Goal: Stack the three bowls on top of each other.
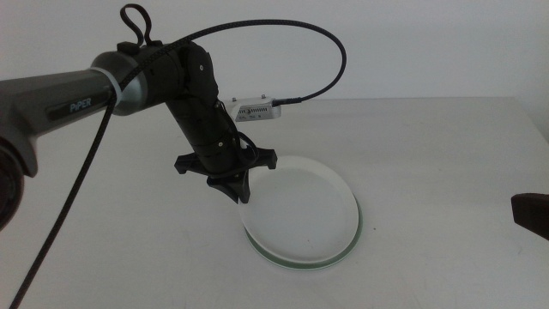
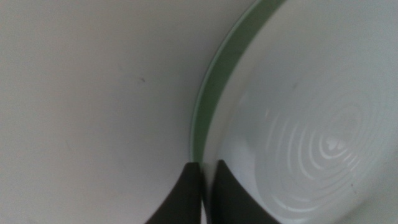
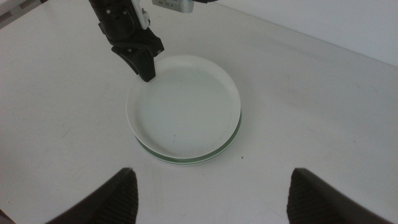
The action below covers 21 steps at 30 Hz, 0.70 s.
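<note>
The white bowl (image 1: 300,210) lies on the pale green bowl (image 1: 357,244), of which only a thin rim shows under it. My left gripper (image 1: 243,196) reaches in from the left and is shut on the white bowl's rim at its left side, which looks slightly lifted. In the left wrist view the jaws (image 2: 203,171) pinch that rim, with the white bowl (image 2: 311,124) and the green rim (image 2: 214,81) beside them. The right wrist view shows the white bowl (image 3: 186,112), green bowl (image 3: 233,142) and left gripper (image 3: 146,74). My right gripper (image 3: 211,180) waits open at the table's right side.
The white table (image 1: 429,146) lies bare around the stack. A black cable (image 1: 334,51) loops above the left arm, and its wrist camera (image 1: 256,112) sticks out to the right. The right gripper's tip (image 1: 532,210) shows at the picture's right edge.
</note>
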{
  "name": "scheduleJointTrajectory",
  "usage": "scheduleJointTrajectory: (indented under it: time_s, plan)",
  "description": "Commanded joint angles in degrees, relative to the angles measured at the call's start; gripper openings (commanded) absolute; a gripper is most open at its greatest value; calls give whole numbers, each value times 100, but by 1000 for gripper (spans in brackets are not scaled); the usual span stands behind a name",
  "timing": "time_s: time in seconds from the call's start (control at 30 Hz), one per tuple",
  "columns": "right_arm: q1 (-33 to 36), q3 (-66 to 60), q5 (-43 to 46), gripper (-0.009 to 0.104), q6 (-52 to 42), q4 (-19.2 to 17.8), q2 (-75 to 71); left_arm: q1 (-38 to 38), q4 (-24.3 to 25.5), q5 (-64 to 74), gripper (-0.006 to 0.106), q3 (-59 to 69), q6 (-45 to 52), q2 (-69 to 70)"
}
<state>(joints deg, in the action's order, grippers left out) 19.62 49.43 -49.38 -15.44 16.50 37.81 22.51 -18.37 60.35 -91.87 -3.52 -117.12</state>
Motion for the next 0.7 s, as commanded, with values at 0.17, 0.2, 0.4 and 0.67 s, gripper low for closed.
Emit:
scheduleJointTrajectory:
  time_s: [0.17, 0.2, 0.4, 0.67]
  plan:
    - [8, 131, 386, 61, -57, 55, 4, 39, -292, -107, 64, -176, 267, 331]
    - [8, 131, 386, 61, -57, 55, 4, 39, -342, -86, 75, -176, 352, 339]
    - [8, 131, 386, 61, -57, 55, 4, -27, -456, 347, 105, -361, 743, 560]
    - [8, 131, 386, 61, -57, 55, 4, -379, 74, 1130, 105, -638, 793, 1355]
